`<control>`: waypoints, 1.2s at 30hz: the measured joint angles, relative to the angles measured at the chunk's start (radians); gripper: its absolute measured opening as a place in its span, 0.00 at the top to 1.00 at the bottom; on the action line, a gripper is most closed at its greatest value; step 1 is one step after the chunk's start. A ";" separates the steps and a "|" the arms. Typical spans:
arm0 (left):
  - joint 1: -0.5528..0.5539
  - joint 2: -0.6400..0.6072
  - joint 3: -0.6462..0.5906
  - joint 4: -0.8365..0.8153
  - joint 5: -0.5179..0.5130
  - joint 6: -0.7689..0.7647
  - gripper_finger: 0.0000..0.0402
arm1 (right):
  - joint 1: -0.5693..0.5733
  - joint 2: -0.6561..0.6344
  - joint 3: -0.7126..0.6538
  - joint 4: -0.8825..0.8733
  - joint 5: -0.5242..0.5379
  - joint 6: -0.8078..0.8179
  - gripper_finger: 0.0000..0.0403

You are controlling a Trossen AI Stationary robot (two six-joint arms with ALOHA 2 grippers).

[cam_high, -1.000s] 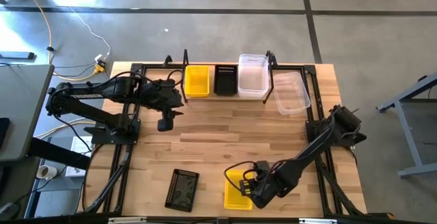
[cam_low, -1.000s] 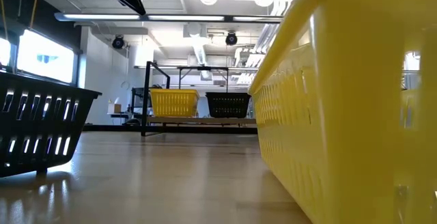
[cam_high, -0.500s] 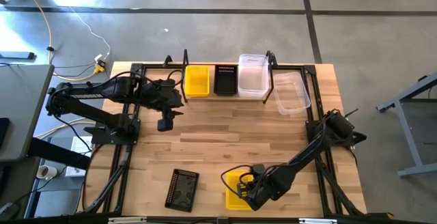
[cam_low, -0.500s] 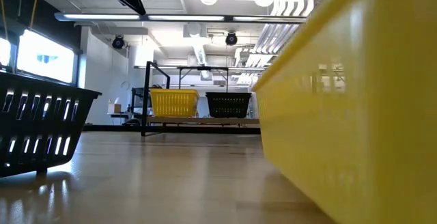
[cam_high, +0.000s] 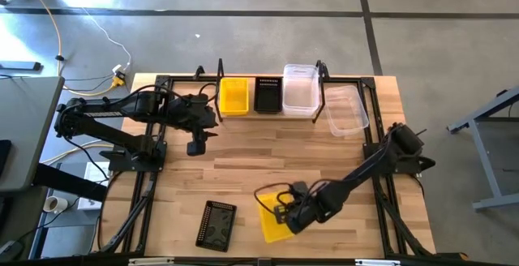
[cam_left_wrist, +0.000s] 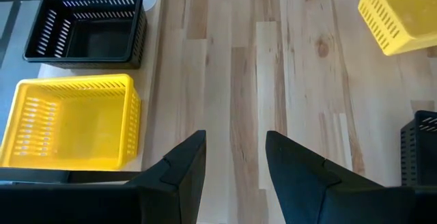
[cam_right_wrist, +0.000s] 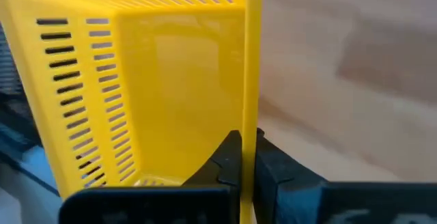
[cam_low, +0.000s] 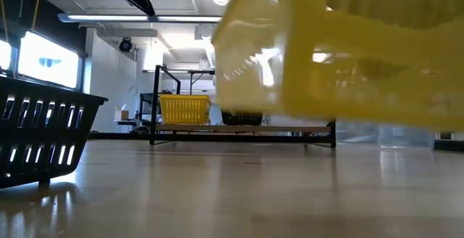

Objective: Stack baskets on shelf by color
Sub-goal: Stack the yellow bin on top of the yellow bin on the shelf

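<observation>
Left arm waits near the table's far left corner, just short of the shelf point(cam_high: 268, 78); left gripper point(cam_left_wrist: 232, 157) hangs over bare wood, fingers parted, holding nothing.

Shelf along the far edge, as I read it from the high view, left to right: yellow basket point(cam_high: 233, 95), black perforated basket point(cam_high: 268, 94), clear basket point(cam_high: 299, 88). One colour per slot. Whether any of these is already a stack of several I cannot tell from above.

Off the shelf: a second clear basket point(cam_high: 346, 109) sits on the table just beside the shelf's right end post, near the far right corner. A loose black basket point(cam_high: 216, 224) rests near the near edge, left of centre.

In hand: right gripper point(cam_right_wrist: 244, 157) is pinched onto the side wall of a second yellow basket point(cam_high: 272, 215), one finger inside, one outside. The low view shows it tilted and clear of the tabletop, near the near edge at about centre.

My judgement: roughly midway or less. This yellow one needs carrying to the yellow slot at the shelf's left; the loose black and loose clear baskets remain after it.

Writing: none legible on baskets, shelf or arms. No brand marks I can read.
</observation>
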 joint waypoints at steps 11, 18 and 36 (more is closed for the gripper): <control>0.003 0.000 0.000 0.000 -0.215 0.019 0.65 | -0.165 -0.115 0.000 0.004 0.072 -0.252 1.00; 0.003 0.000 0.000 0.000 -0.356 0.034 0.65 | -0.301 -0.169 0.000 0.047 0.093 -0.442 1.00; 0.037 -0.004 0.000 -0.001 -0.565 0.071 0.65 | -0.744 -0.271 0.000 0.375 0.000 -0.942 1.00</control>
